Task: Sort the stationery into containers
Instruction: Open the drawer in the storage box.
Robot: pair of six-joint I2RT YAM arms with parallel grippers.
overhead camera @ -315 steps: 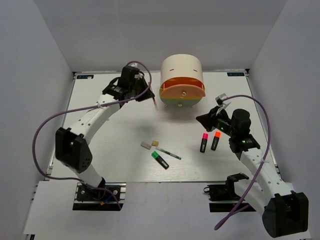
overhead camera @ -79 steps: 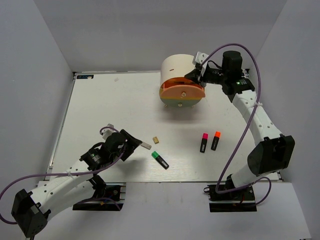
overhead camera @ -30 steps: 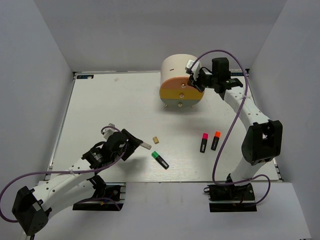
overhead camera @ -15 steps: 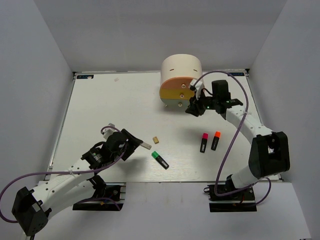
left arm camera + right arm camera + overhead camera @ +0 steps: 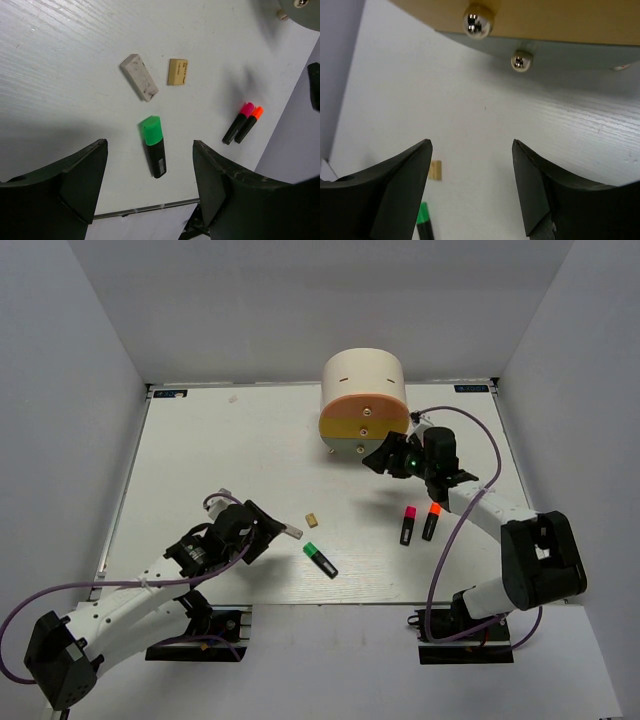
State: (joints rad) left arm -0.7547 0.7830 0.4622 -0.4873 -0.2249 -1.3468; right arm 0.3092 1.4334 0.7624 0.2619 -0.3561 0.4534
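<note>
We see the cream desk unit point(image 5: 363, 375) at the far side of the table point(image 5: 200, 460), with its orange drawer point(image 5: 365, 407) and yellow drawer point(image 5: 352, 431) pushed in. The right gripper point(image 5: 380, 456) hangs before it, jaws apart and empty. The left gripper point(image 5: 262, 537), also spread, hovers by the green highlighter point(image 5: 320, 560). The pink highlighter point(image 5: 408, 525) and orange highlighter point(image 5: 431, 521) lie side by side. The grey eraser point(image 5: 139, 84) and tan eraser point(image 5: 177, 71) lie close together.

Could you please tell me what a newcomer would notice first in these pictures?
The cream half-cylinder desk unit at the far edge of the table stands out first, with its orange drawer above the yellow drawer. Then the bright caps: a green highlighter near the front centre, a pink highlighter and an orange highlighter side by side to its right.
</note>
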